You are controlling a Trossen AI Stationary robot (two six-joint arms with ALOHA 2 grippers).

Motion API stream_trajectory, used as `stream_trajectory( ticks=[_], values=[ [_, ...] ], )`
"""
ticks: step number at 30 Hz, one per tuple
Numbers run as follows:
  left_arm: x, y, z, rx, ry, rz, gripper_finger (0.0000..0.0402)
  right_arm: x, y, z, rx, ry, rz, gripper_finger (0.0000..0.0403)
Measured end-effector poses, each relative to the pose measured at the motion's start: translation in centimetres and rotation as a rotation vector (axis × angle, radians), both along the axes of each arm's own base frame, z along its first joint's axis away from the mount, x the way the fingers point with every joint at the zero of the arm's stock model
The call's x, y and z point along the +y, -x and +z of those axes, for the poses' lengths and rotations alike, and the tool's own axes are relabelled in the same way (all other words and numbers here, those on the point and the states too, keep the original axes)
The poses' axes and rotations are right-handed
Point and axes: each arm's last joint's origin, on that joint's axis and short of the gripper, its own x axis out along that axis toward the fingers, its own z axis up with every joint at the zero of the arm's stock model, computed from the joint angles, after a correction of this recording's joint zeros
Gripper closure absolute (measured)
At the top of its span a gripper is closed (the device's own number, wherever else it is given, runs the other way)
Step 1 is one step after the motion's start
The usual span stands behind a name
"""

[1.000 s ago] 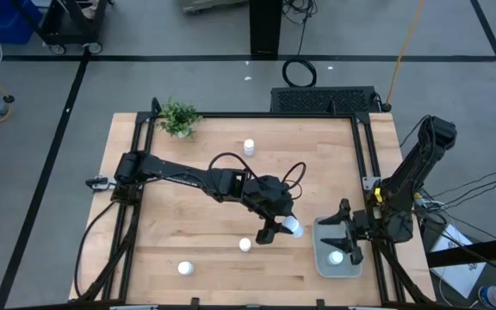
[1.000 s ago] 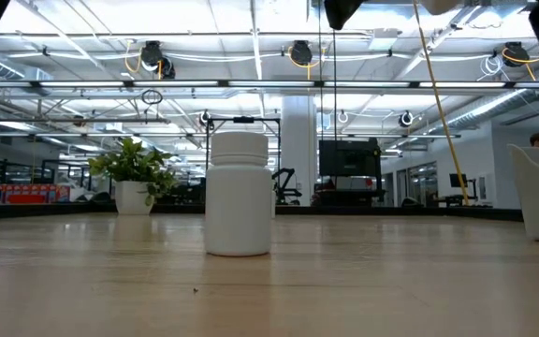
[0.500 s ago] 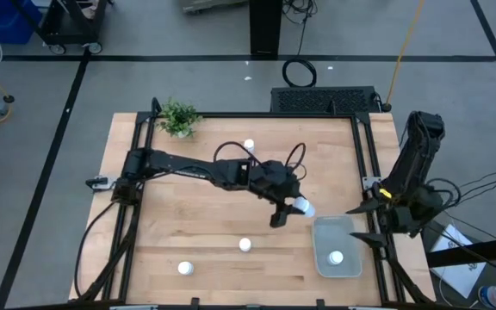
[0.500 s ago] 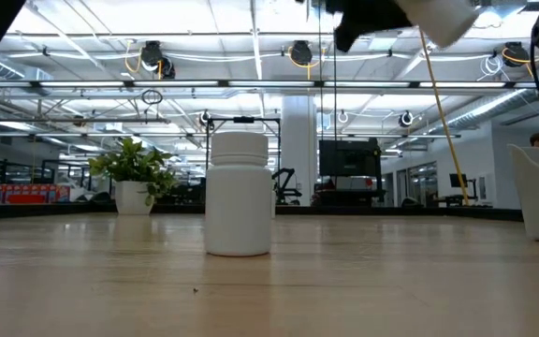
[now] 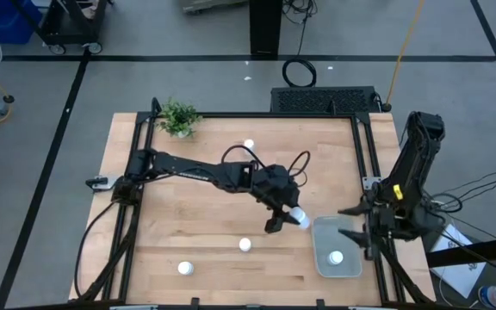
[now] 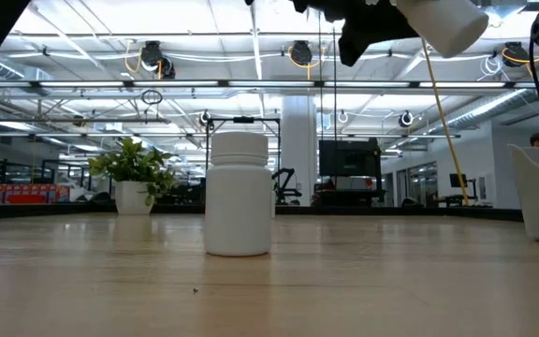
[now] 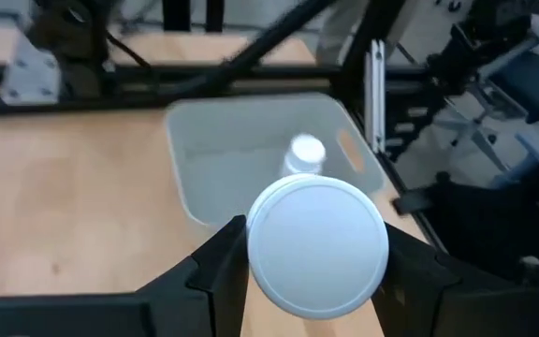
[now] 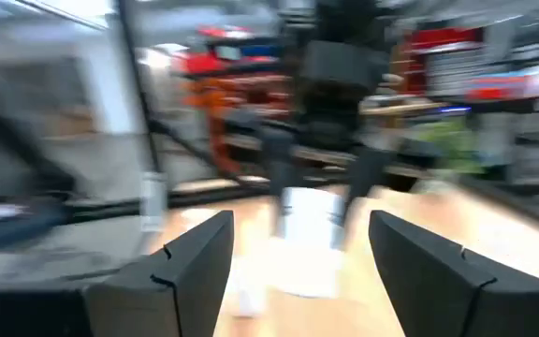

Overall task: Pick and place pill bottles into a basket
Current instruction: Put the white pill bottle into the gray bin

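Observation:
My left gripper [image 5: 284,217] hangs over the table's middle, just left of the basket [image 5: 321,263], shut on a white pill bottle [image 5: 299,215]. The pale basket holds one upright bottle [image 5: 336,257], also seen in the left wrist view [image 7: 305,153]. Three more bottles stand on the table: far middle [image 5: 249,145], near middle [image 5: 244,244] and near left [image 5: 185,268]. My right gripper [image 5: 351,222] is open at the basket's right side, with nothing between its fingers [image 8: 185,267]. My left gripper pinches the bottle's round wall [image 7: 251,245] between its two fingers [image 7: 221,271], one on each side. The fingers come from the table's left, slanting down. The bottle lies along them, one round end [image 7: 316,245] facing the wrist camera, tilted and lifted clear of the table [image 6: 443,21].
A small green potted plant [image 5: 177,116] stands at the far left corner. A black frame [image 5: 364,172] runs along the table's edges. Bare wood lies between the standing bottles.
My left gripper has carried the bottle toward the table's right edge, closer to the basket, still clear of the table. My right gripper has drawn back from over the basket toward the right edge and turned about, staying open.

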Motion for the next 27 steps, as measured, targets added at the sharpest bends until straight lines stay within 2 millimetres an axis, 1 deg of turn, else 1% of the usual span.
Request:
stream_trajectory(
  ticks=[5,7,8,15,19,21,24,27],
  values=[
    [-1.0,0.3,-0.2,0.023,0.001,-0.039,0.0209,0.0,-1.0,-1.2,0.028,-0.003,0.009,0.0161],
    [-1.1,0.4,-0.4,0.044,-0.010,-0.049,0.0207,-0.1,-1.6,-1.6,0.036,-0.038,0.056,0.0161],
    [-1.2,0.4,-0.4,0.049,-0.011,-0.050,0.0207,-0.3,-2.1,-1.8,0.048,-0.050,0.081,0.0161],
    [-1.2,0.6,-0.7,0.075,-0.017,-0.056,0.0219,-1.9,-5.7,-4.4,0.213,-0.150,0.113,0.0161],
    [-1.1,0.7,-0.8,0.082,-0.028,-0.062,0.0207,-2.2,-7.1,-4.5,0.253,-0.169,0.155,0.0161],
    [-1.1,0.7,-0.8,0.084,-0.030,-0.064,0.0204,-2.4,-7.9,-4.9,0.287,-0.166,0.159,0.0161],
    [-1.2,0.7,-0.7,0.076,-0.036,-0.070,0.0210,-2.5,-9.1,-5.5,0.339,-0.167,0.162,0.0161],
    [-1.2,0.7,-0.8,0.080,-0.036,-0.073,0.0221,-2.3,-10.1,-5.6,0.365,-0.163,0.172,0.0161]
  ],
)
